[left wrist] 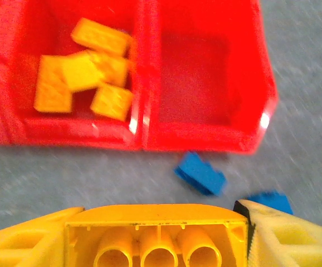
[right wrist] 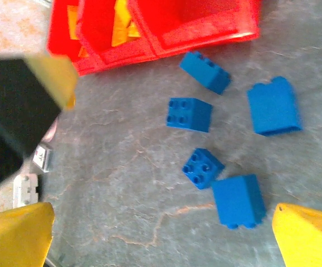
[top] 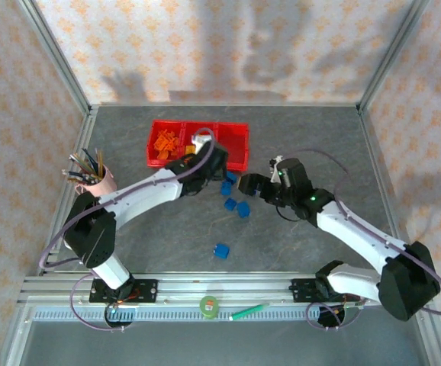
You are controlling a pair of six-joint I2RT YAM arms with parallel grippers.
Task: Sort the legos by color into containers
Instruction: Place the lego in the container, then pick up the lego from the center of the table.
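Clamping a yellow plastic lego brick [left wrist: 156, 223] by its short ends, long axis spanning the gap, the half-closed left gripper [left wrist: 158, 245] faces the red translucent plastic bins [left wrist: 143, 67], the middle bin [left wrist: 66, 136] of yellow bricks [left wrist: 86, 72] lying ahead-left, the empty end bin [left wrist: 205, 139] dead ahead.

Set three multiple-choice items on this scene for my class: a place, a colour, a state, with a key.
1. Where do the blue bricks lie?
A. in the pink cup
B. on the table
C. inside a bin

2. What colour is the held brick in the jaws of the left gripper?
A. blue
B. yellow
C. green

3. How do the jaws of the right gripper stand?
A. open, gripping nothing
B. shut on a blue brick
C. shut on a pen

Key: 1 B, they rest on the grey table; 2 B, it shows yellow in the left wrist view; 3 A, both stand wide apart above the bricks.
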